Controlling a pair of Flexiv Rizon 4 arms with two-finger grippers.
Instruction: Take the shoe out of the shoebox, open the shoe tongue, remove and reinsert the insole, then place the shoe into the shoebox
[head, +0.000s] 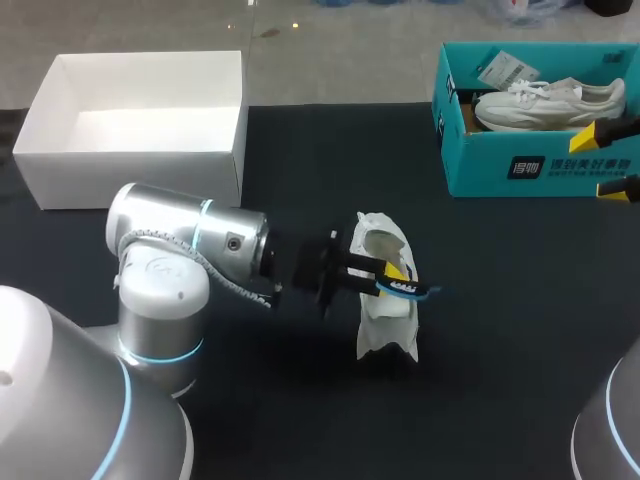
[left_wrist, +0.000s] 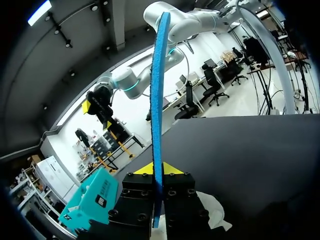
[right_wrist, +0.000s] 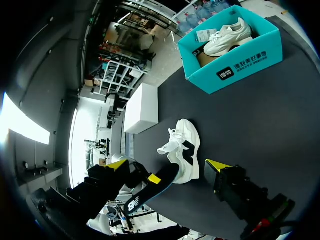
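A white shoe (head: 385, 300) stands on the dark table near the middle. My left gripper (head: 395, 277) hovers over its opening, shut on a thin insole (head: 408, 289) that is black on top and blue underneath. In the left wrist view the insole (left_wrist: 159, 100) stands edge-on, pinched between the yellow-tipped fingers (left_wrist: 145, 169). My right gripper (head: 613, 160) is open at the far right, in front of the teal shoebox (head: 520, 165). Its wrist view shows the shoe (right_wrist: 184, 147) and the insole (right_wrist: 150, 189) ahead of its spread fingers (right_wrist: 118, 164).
The teal shoebox (right_wrist: 235, 57) at the back right holds a second white shoe (head: 550, 103). A white open box (head: 135, 125) stands at the back left. My left arm's thick wrist (head: 185, 240) lies over the table's left middle.
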